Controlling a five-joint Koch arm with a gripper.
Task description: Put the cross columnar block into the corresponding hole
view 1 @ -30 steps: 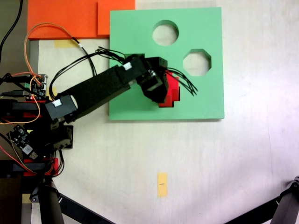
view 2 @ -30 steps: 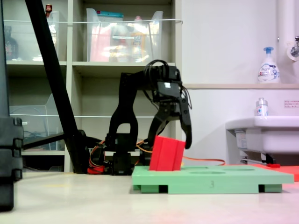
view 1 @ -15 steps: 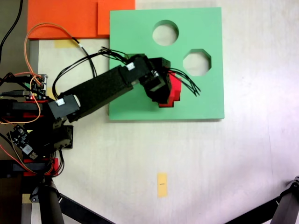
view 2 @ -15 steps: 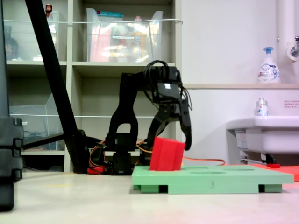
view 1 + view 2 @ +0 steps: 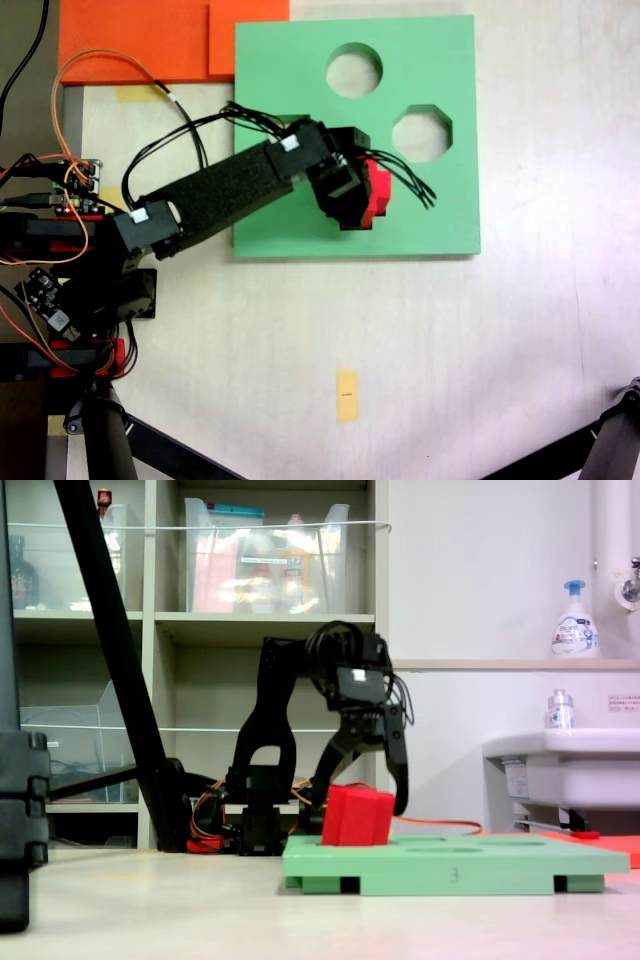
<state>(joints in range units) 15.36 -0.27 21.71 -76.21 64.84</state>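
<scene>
A: Board [image 5: 300,40] first, big green square lying flat on the pale table [image 5: 450,340], with a round cut-out [image 5: 354,70] and an octagonal one [image 5: 421,133] open toward the first exterior view's upper right. What have you got over it?

B: My arm [image 5: 215,195] reaches in from the first exterior view's left, and my gripper [image 5: 365,805] hangs straight down above the board's middle. The jaws are spread only as wide as the block; one finger [image 5: 401,770] drops on each side of it.

A: And the cross columnar block [image 5: 357,817]?

B: Bright red, sitting between my fingers and partly sunk into the board; the second exterior view shows its top tipped slightly, rising above the green surface. I can't tell whether I'm pressing on it or only bracketing it.

A: The corresponding hole?

B: Hidden beneath block and gripper in both exterior views.
</scene>
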